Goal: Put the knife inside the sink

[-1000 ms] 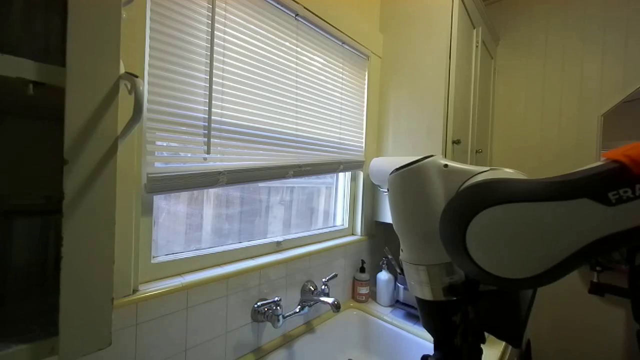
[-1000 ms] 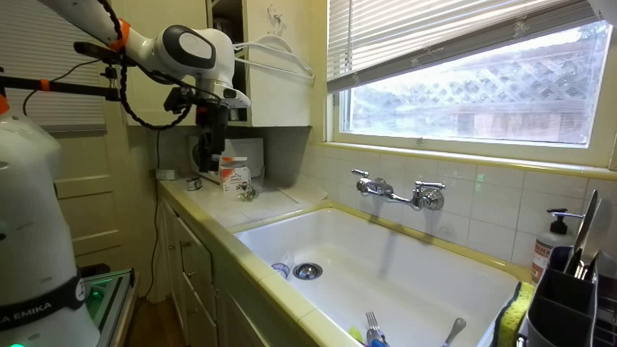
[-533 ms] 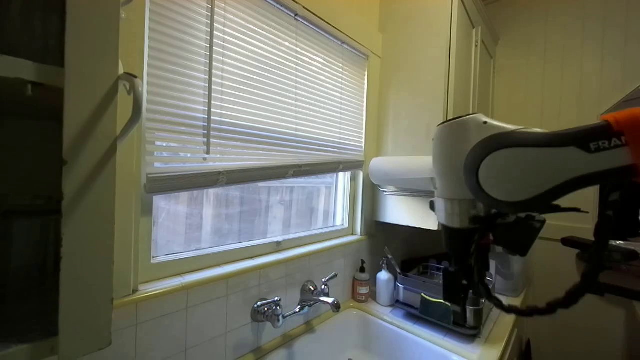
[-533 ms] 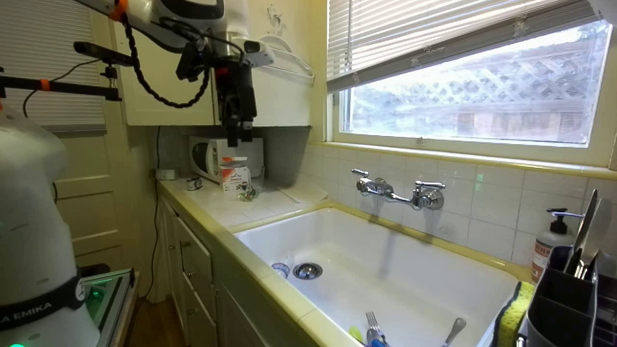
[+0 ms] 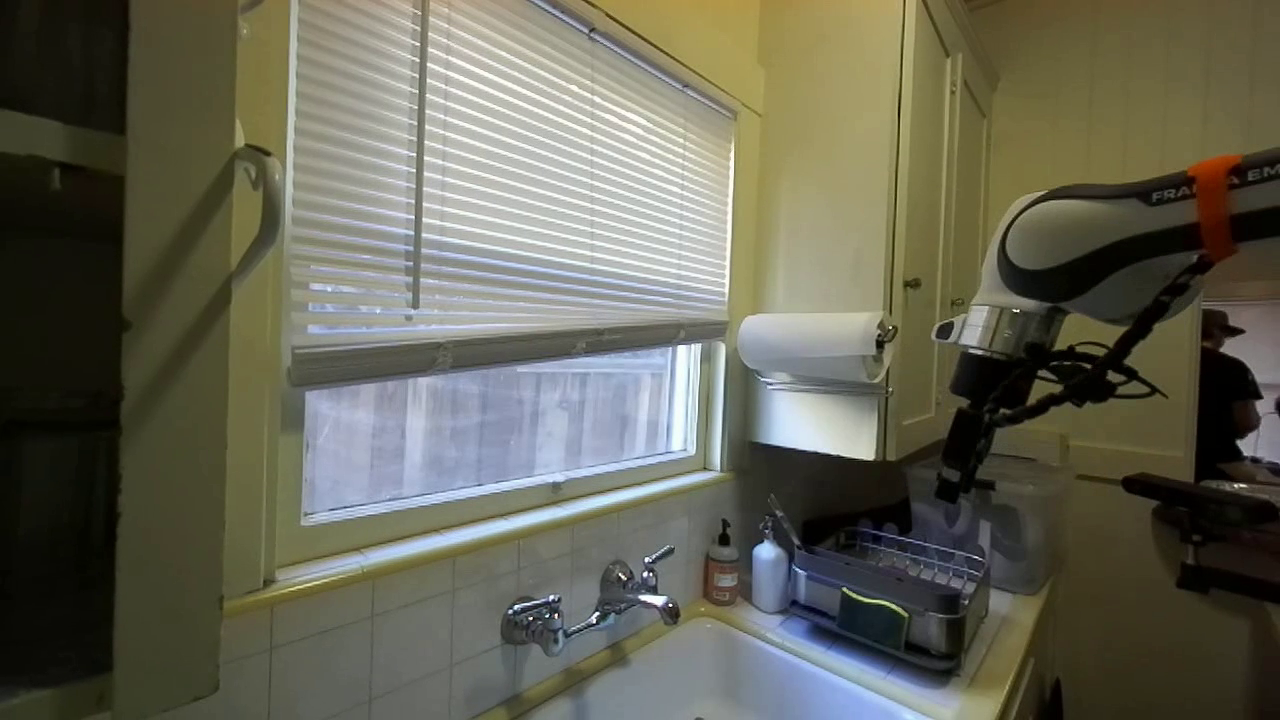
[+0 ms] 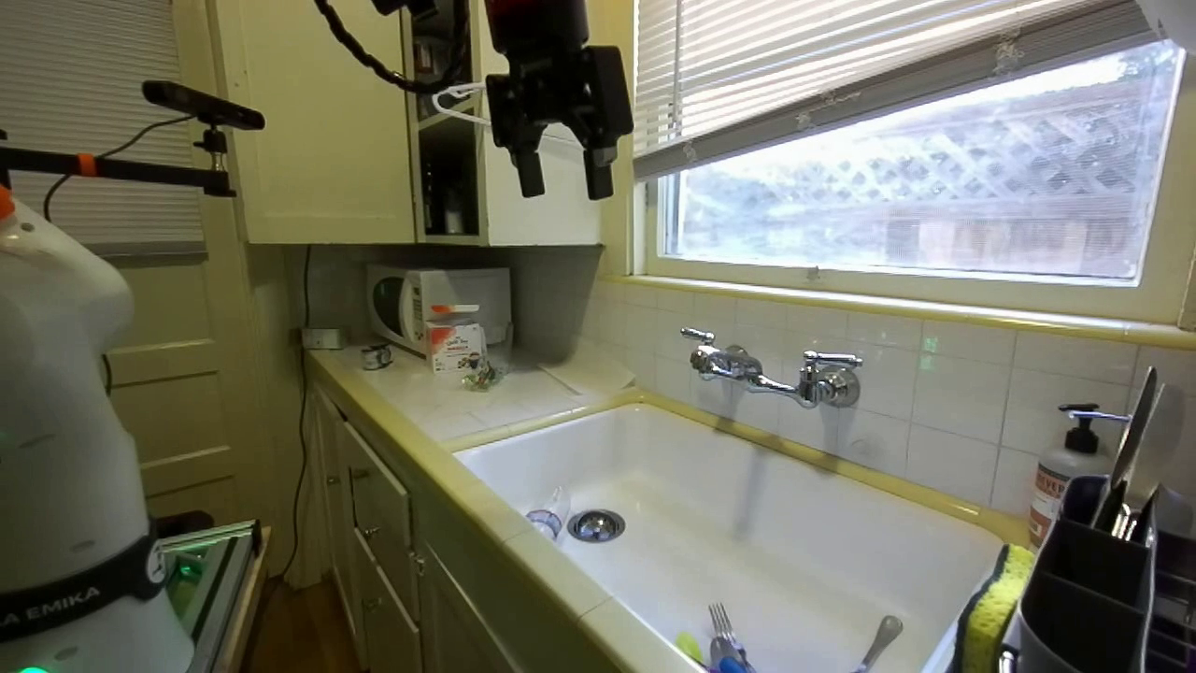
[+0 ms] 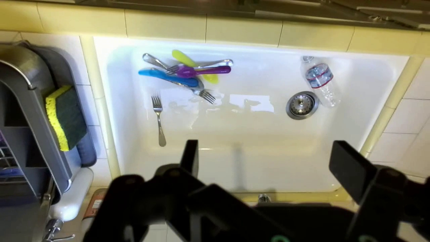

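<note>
the gripper (image 6: 564, 178) hangs in the air with its tips pointing down, well above the sink (image 7: 235, 131), and its two fingers (image 7: 191, 156) are released, a wide gap between them. in the wrist view the sink lies spread out beneath, a broad white basin edged with yellow tile. beside one end of it stands the dish rack (image 5: 925, 597), with a yellow and green sponge (image 7: 65, 117) on its side. in an exterior view, what looks like a knife (image 6: 1132, 435) stands in the rack's holder, blade up and leaning slightly. near that end, inside the sink, is a heap of cutlery: a blue handle (image 7: 168, 76), a purple handle (image 7: 216, 70) and a yellow-green piece (image 7: 183, 57) lie across metal ones; whether the heap holds a knife too cannot be told. a fork (image 7: 158, 117) lies near the heap, apart from it. toward the opposite end a clear plastic bottle (image 7: 320, 79) with a label lies just beside the drain (image 7: 302, 105). the tap (image 6: 777, 384) is fixed to the tiled wall above the sink, and a soap bottle (image 6: 1065, 467) stands near the rack.
</note>
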`<state>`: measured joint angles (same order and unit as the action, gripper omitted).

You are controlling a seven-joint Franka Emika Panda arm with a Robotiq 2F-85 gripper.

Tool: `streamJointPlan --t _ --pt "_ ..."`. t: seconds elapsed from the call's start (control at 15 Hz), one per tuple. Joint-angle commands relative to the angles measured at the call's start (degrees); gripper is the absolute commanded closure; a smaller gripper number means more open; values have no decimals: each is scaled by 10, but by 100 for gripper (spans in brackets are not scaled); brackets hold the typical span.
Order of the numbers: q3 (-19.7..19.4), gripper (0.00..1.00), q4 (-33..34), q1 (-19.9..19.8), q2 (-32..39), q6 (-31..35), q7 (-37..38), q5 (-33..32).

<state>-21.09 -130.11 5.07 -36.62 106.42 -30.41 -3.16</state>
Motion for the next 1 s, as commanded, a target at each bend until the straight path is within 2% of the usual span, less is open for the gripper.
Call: streamJointPlan --t 0.0,0.73,0.87,0.93 --pt "14 0 7 -22 11 -1 -14 17" --pt "21 0 12 -19 22 -1 -14 20" --pt "4 0 8 -18 40 101 -51 16" --pt "-19 0 21 -15 68 157 -97 17"
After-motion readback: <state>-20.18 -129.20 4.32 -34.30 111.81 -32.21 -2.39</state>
